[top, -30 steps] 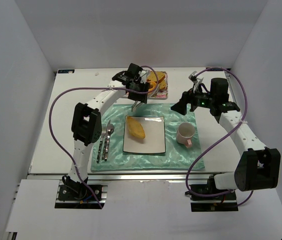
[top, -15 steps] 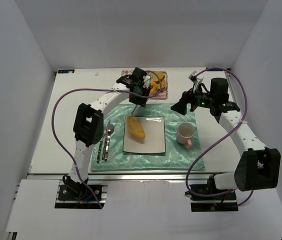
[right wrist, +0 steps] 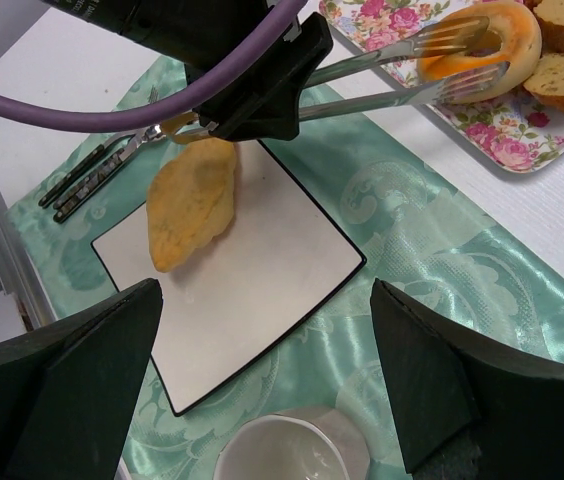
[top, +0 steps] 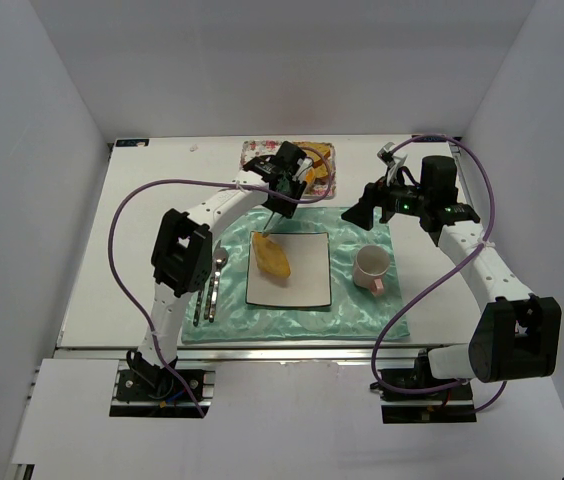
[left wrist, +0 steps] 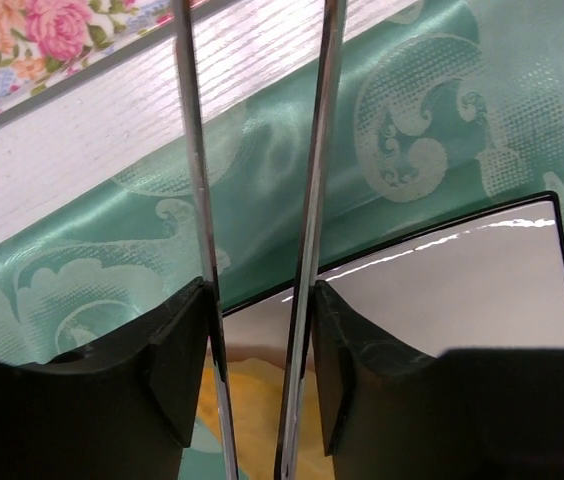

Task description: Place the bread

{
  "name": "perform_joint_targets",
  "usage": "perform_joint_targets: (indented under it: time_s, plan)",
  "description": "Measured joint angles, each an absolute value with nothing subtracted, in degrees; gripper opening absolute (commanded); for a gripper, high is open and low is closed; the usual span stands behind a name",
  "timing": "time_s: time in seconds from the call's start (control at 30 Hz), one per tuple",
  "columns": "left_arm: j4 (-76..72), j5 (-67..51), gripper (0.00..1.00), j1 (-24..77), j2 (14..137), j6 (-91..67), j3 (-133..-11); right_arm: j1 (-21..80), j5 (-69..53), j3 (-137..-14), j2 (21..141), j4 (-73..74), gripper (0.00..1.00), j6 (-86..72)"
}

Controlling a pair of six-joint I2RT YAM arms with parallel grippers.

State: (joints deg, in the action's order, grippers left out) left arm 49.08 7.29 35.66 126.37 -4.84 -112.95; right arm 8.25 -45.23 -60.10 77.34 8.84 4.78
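We see the left gripper (right wrist: 467, 58) holding long metal tongs, their arms parted by a narrow gap. Nothing sits between them along the stretch the left wrist view shows. In the right wrist view their forked tips show against a ring-shaped bun (right wrist: 527, 50) on the floral tray (right wrist: 492, 150); we cannot tell whether they touch it. The bread (top: 272, 258), an oval yellow piece, lies on the left part of the square white plate (top: 307, 275), which sits on the green placemat (top: 362, 310). The right gripper (top: 360, 214) hangs spread wide and empty over the placemat's far right corner.
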Motion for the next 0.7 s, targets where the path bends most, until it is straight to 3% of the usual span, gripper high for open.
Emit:
perform_joint_targets:
  time_s: [0.23, 0.7]
  plan:
    - [49.3, 9.7, 0.33, 35.9, 126.4, -4.3, -112.9, 8.3, -45.2, -60.1, 77.3, 8.8, 0.89, 4.6]
    - [49.8, 10.5, 0.18, 36.0, 126.4, -4.3, -113.6, 8.3, -45.2, -60.1, 77.3, 8.8, 0.89, 4.6]
